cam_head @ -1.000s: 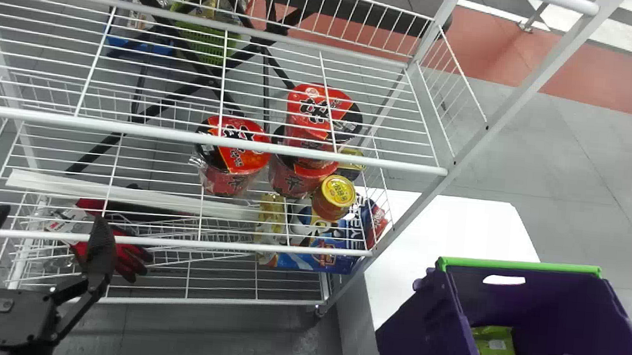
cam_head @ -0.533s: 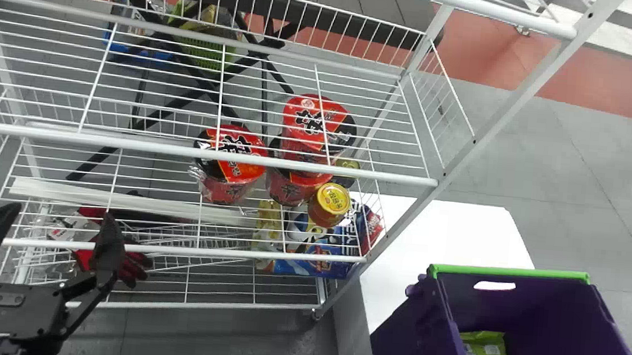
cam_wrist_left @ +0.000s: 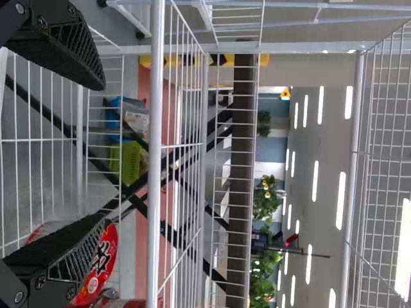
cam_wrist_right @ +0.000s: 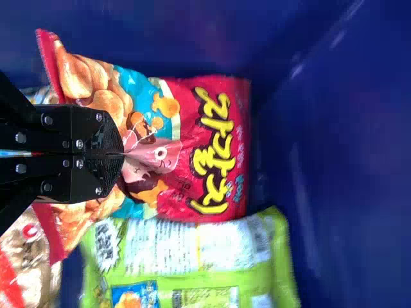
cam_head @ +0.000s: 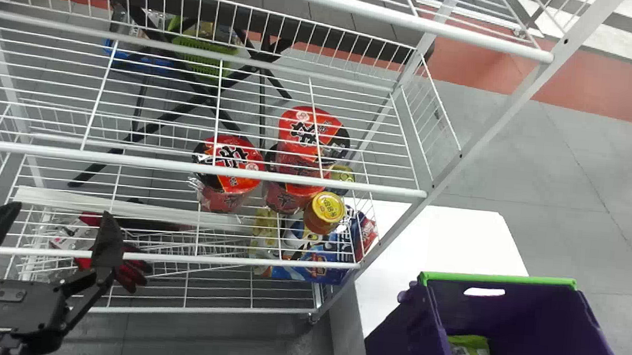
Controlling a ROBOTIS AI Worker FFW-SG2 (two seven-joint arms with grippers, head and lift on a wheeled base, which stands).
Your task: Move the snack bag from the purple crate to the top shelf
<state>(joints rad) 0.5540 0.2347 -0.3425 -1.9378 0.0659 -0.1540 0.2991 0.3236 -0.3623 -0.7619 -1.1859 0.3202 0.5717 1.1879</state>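
trainee: step in hand?

trainer: pickup, as judged. bag (cam_wrist_right: 212, 154) lies in crate (cam_head: 402, 342), right and near in the scene, next to green bag (cam_wrist_right: 212, 256).

trainee: state of right gripper (cam_wrist_right: 122, 154)?

trainer: closed, tips together, a fold of bag pinched between them. treat as gripped. hold at the fold only; the rest hangs loose, so slip or swing is a risk.

trainee: pose of the arm?

trainer: right gripper is inside crate, aimed down over bag, judging by the wrist view. left gripper (cam_head: 57, 222) waits at left, near, before rack (cam_head: 192, 169), fingers spread, nothing between them.

trainee: next move?

trainer: raise bag straight up. confirm that green bag does not come with it. clear the crate wall, then carry left and upward to top shelf (cam_head: 357, 8), judged to be the highest level in sight. keep clear of the front rail. release only once bag is fully over the wires.
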